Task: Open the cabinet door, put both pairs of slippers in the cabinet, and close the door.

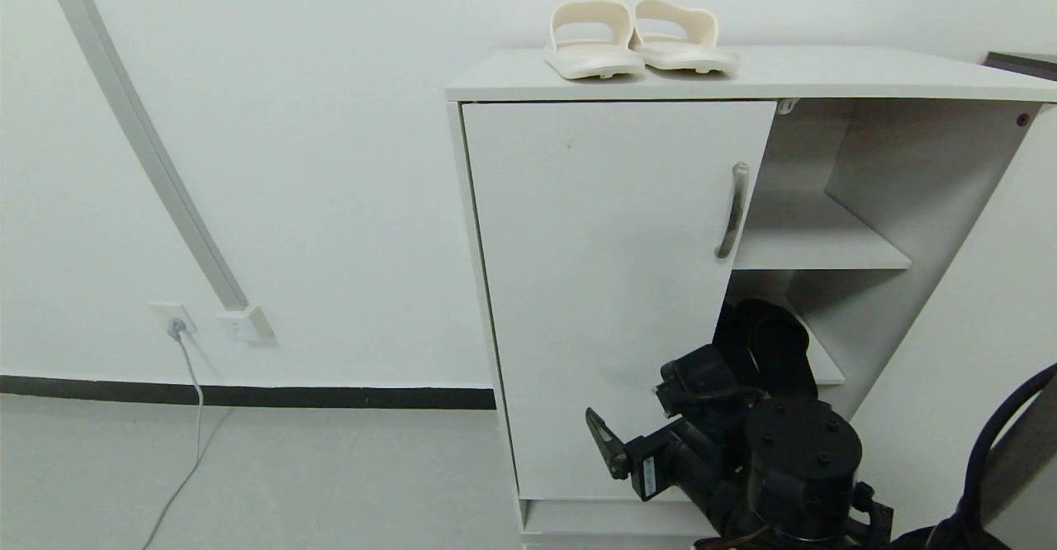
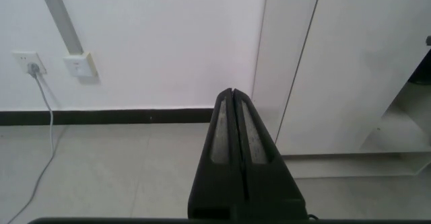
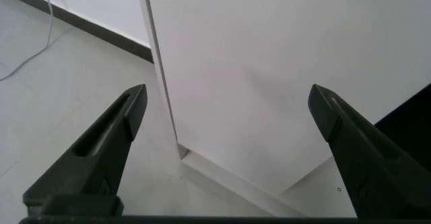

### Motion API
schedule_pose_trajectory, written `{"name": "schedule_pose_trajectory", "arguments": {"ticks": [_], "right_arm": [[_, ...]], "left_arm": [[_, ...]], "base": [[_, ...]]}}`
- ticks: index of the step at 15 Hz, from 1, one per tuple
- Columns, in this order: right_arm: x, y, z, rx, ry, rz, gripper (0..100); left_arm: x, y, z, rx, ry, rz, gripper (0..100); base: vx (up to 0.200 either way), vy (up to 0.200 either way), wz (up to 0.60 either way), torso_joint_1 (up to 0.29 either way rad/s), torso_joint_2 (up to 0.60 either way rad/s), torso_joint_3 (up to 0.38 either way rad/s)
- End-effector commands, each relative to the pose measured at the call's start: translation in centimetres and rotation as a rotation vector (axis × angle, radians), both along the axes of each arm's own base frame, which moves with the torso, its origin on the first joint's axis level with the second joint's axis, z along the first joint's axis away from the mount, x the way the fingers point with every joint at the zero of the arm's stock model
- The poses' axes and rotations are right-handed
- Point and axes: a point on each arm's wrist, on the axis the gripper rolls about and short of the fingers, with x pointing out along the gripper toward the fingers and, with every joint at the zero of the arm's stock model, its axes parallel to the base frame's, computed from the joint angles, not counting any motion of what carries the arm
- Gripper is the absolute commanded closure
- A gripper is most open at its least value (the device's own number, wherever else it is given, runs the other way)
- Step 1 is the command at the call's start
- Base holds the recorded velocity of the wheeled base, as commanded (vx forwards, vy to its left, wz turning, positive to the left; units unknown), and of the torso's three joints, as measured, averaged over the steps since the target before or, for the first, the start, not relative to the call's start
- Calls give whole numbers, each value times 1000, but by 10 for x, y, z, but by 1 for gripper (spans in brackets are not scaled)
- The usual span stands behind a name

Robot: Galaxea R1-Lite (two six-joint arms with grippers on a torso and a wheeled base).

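Head view: cream slippers (image 1: 640, 38) sit on top of the cabinet (image 1: 826, 71), well above my right arm (image 1: 793, 451). The black slippers (image 1: 772, 339) are on the lower shelf just behind that arm, which hides their front; the left door (image 1: 611, 286) is closed and the right door (image 1: 974, 286) is open and cut off at the frame edge. Left wrist view: my left gripper (image 2: 232, 96) is clenched, fingers pressed together, with the cabinet well apart beyond it. Right wrist view: my right gripper (image 3: 229, 99) is released, fingers spread wide, facing the left door's lower corner; I can't identify the dark shape past one finger.
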Motion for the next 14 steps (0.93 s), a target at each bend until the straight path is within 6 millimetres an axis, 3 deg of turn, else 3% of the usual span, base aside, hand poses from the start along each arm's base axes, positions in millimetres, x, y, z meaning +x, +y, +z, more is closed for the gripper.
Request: {"name": "schedule_pose_trajectory", "arguments": {"ticks": [1, 9, 14], "right_arm": [[1, 1, -3, -3, 2, -1, 0], [2, 3, -2, 35, -28, 5, 0], [2, 3, -2, 33, -26, 5, 0]], "left_arm": [[0, 0, 0, -1, 0, 0, 100], [0, 0, 0, -3, 0, 2, 100], [0, 0, 0, -3, -2, 2, 100]], "base": [[0, 0, 0, 0, 0, 0], [0, 0, 0, 0, -9, -11], [0, 0, 0, 41, -338, -312]]}}
